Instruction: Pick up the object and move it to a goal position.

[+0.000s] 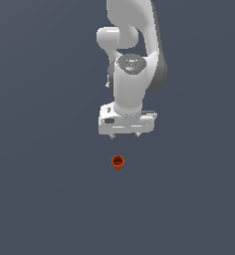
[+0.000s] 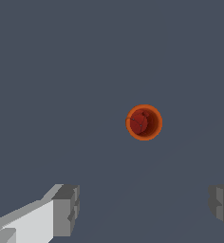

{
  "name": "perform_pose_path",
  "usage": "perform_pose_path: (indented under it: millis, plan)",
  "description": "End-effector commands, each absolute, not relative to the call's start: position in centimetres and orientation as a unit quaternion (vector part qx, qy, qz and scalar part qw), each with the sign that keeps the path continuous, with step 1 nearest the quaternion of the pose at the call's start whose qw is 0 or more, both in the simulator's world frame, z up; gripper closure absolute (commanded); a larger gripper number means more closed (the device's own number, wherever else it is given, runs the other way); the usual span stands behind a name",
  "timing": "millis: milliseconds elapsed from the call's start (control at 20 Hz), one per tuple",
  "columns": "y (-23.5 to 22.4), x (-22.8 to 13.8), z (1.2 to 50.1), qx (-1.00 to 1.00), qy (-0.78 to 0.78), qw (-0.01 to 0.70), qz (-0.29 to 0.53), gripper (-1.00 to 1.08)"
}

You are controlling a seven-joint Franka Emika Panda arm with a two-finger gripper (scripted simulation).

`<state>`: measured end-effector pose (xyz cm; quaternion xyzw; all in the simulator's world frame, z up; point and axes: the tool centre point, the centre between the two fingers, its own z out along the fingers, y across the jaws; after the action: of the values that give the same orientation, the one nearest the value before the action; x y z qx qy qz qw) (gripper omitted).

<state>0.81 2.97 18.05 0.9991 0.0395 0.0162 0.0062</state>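
Observation:
The object (image 1: pixel 118 162) is a tiny orange-red cup with a round rim and a darker hollow, standing on the grey surface. In the exterior view it lies a short way below my white gripper (image 1: pixel 125 135), slightly toward that view's left. The wrist view looks down into the object (image 2: pixel 144 122), which is ahead of the fingertips and not between them. My gripper (image 2: pixel 144 209) is open, its two grey fingers (image 2: pixel 66 210) spread wide with nothing held.
The white arm (image 1: pixel 134 55) rises above the gripper toward the top of the exterior view. A plain dark grey surface (image 1: pixel 50 189) surrounds the object on all sides.

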Motion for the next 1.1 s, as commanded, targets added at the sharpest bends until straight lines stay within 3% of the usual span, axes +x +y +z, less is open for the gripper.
perform_pose_path:
  millis: [0,450,1050]
  plan:
    - [3.0,0.8,18.0,0.999,0.04,0.006,0.016,-0.92]
    - [7.1,1.3,18.9,0.997,0.065,-0.006,0.033,-0.92]
    - [5.8,2.3,17.2,1.0,0.014,-0.007,0.026,-0.92]
